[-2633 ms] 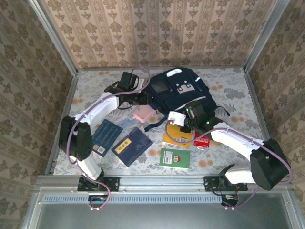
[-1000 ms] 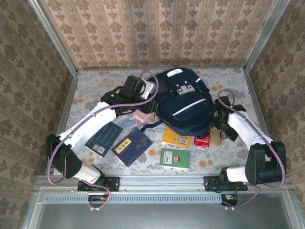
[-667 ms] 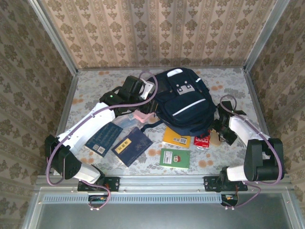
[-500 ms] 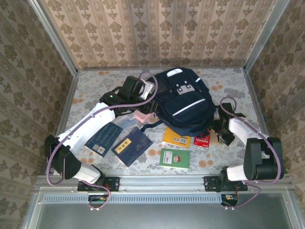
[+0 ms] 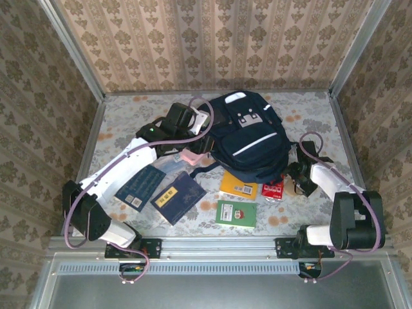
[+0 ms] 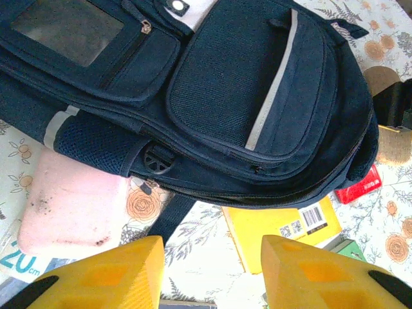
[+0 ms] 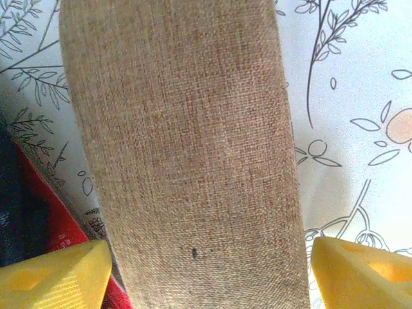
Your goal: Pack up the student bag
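We read few markings. A sheet (image 6: 13,261) at the lower left of the left wrist view bears a teal "20". The yellow book (image 6: 283,228) carries a barcode and a square code. The navy book (image 5: 178,196) has a yellow label, the green book (image 5: 236,214) a red-and-white label, and the red pack (image 5: 273,190) white print; all three are too small to read. The bag (image 5: 248,138) lies flat, front up, at the middle of the table (image 5: 129,109) toward the back wall. The zips that we see on it look closed, and its contents are hidden. A pink case (image 6: 71,212) touches the bag's left side. The books and a blue book (image 5: 141,187) lie between the bag and the near rail. The left gripper (image 6: 209,277) hovers at the bag's left side with its fingers apart and nothing between them. The right gripper (image 7: 209,273) sits low over a burlap pouch (image 7: 187,154) just beside the red pack, off the bag's near right corner. Its fingers stand apart, one on each side of the pouch, with a sliver of cloth showing at the right finger. Bare cloth remains at the far left corner, to the right of the bag and in the near right area. Walls close three sides.
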Robot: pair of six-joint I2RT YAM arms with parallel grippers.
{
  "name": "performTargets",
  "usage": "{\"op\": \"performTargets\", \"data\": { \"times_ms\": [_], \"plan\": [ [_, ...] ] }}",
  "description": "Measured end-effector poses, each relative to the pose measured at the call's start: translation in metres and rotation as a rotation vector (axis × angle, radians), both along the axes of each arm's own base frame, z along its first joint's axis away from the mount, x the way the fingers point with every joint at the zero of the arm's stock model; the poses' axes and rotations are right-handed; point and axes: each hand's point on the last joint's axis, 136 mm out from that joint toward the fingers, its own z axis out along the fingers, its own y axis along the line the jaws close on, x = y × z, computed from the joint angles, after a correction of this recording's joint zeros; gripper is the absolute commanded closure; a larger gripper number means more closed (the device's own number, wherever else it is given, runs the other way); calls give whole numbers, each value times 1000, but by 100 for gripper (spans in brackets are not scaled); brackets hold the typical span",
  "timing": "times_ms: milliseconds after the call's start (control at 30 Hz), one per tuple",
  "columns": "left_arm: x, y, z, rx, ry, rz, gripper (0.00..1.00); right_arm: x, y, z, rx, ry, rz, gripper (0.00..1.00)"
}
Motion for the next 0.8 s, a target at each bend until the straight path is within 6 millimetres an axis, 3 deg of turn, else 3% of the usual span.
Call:
{"op": "performTargets", "data": {
  "times_ms": [100,167,433,667,800],
  "plan": [
    [1,-3,-4,-10,18,-12,56,1,-1,-1,-3,-6,-5,44],
    [0,-6,-7,-17,31,-22,56,2,-2,1,-5,-23,-17,50],
    [4,-31,-23,-47,113,-49,52,2,-6,12,-37,-80,-32,52],
    [39,-116,7,-145,101,-157,51,7,-4,31,-63,-192,6,52],
    [59,-154,-10,-179,165,-219,51,11,2,31,-50,-211,43,53]
  ]
}}
